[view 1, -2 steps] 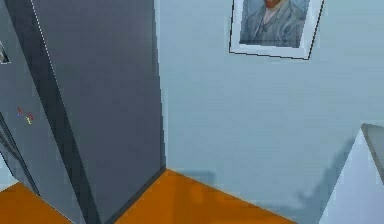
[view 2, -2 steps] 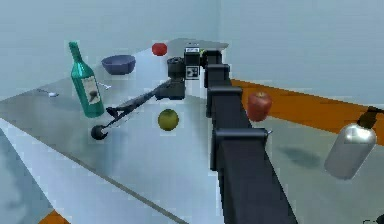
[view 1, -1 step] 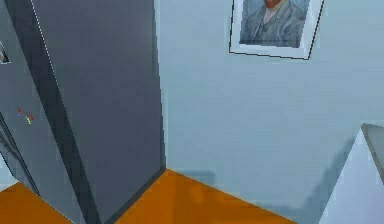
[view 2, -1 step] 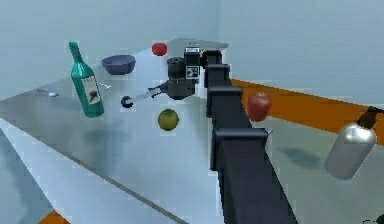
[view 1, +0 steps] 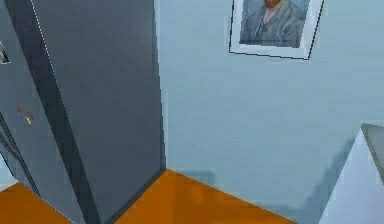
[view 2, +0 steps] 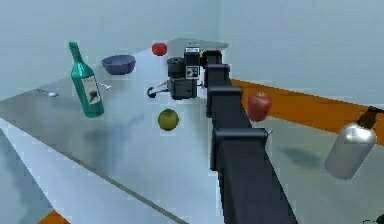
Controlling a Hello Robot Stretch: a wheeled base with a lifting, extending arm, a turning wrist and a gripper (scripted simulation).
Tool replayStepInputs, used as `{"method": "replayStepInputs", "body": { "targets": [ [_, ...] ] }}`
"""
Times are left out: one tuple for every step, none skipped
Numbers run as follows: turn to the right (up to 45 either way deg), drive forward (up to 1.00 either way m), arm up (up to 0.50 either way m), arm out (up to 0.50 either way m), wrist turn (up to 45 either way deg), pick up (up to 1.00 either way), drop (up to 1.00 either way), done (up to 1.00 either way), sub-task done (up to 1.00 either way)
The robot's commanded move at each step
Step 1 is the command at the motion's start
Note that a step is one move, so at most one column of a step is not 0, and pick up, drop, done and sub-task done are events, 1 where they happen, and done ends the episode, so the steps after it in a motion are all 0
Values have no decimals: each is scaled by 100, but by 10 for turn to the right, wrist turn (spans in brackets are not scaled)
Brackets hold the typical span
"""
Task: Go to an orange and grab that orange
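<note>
On the pale grey table point(view 2: 60, 110) in the arm side view lies a small round yellow-olive fruit point(view 2: 168, 120), possibly the orange. The dark arm point(view 2: 240, 150) reaches up over the table from the bottom edge. At its far end, the gripper point(view 2: 158, 92) sits just beyond the fruit, with its dark body and white marker squares point(view 2: 192, 58) to the right. Whether the gripper is touching the fruit, or holding anything, I cannot tell.
A green bottle point(view 2: 87, 80), a blue bowl point(view 2: 118, 64), a small red thing point(view 2: 159, 48), a red apple point(view 2: 260, 105) and a silver bottle point(view 2: 350, 148) share the table. Ahead are a dark grey door point(view 1: 100, 100), a framed portrait point(view 1: 275, 25), orange floor point(view 1: 190, 205) and a white counter corner point(view 1: 365, 180).
</note>
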Motion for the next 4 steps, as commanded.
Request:
{"method": "replayStepInputs", "body": {
  "targets": [
    [0,0,-12,0,0,0,0,0,0],
    [0,0,0,0,0,100,0,0,0],
    [0,0,10,0,0,0,0,0,0],
    [0,0,0,0,0,0,0,100,0]
  ]
}}
